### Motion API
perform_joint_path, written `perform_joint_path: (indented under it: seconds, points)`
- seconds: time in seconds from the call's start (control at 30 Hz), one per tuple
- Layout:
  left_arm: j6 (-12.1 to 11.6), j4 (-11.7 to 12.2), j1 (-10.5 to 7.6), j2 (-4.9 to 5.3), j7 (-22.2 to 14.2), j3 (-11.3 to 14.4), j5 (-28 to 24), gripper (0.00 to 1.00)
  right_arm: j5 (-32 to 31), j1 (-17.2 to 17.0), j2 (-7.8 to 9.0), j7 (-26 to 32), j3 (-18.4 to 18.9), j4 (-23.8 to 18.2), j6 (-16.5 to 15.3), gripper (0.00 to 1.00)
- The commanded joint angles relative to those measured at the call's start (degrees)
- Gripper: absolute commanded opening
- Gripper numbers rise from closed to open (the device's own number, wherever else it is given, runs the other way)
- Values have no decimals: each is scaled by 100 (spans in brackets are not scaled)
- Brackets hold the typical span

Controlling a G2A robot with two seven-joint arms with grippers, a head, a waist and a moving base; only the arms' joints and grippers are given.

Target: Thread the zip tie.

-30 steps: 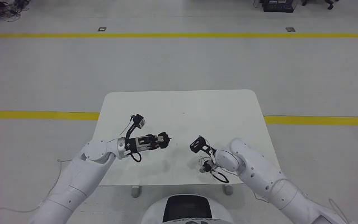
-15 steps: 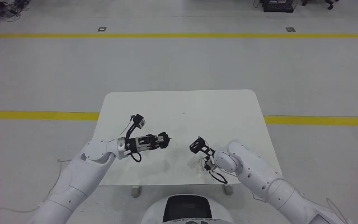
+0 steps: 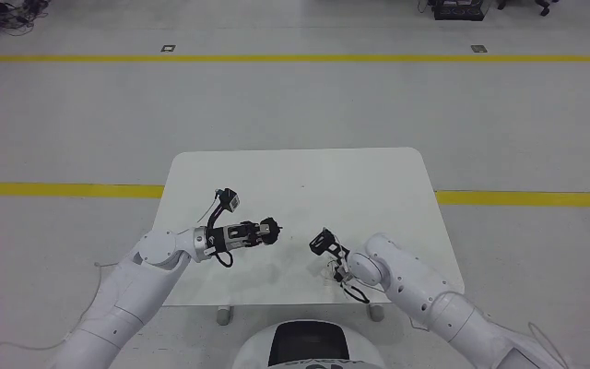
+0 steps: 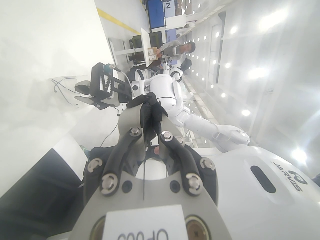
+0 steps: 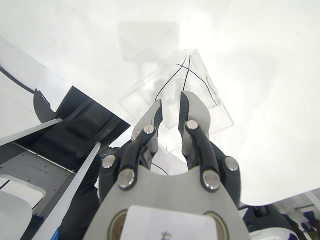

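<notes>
Above the surface [image 3: 369, 184], the left gripper [image 4: 150, 108] has its fingers [image 4: 130, 118] pinched on a chunky black object. The right gripper [image 5: 170, 111], its fingers [image 5: 192, 111] narrowly parted and empty, should probably grip near a zip tie's free end.

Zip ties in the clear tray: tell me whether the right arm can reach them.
Probably yes. The right gripper hangs over the clear tray, fingers narrowly parted, pointing at the zip ties inside; nothing shows between them, though I cannot tell whether the tray has a lid.
</notes>
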Motion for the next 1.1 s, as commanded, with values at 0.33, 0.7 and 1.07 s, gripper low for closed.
perform_joint_path:
  seconds: [0.33, 0.7, 1.07]
  points:
    - [0, 0, 0, 0, 0, 0, 0, 0, -150, 26, -89, 18, -69, 161, 168, 11]
    - [0, 0, 0, 0, 0, 0, 0, 0, -454, -33, -134, 36, -79, 171, 409, 10]
    - [0, 0, 0, 0, 0, 0, 0, 0, -736, -111, -178, 61, -79, 153, 557, 10]
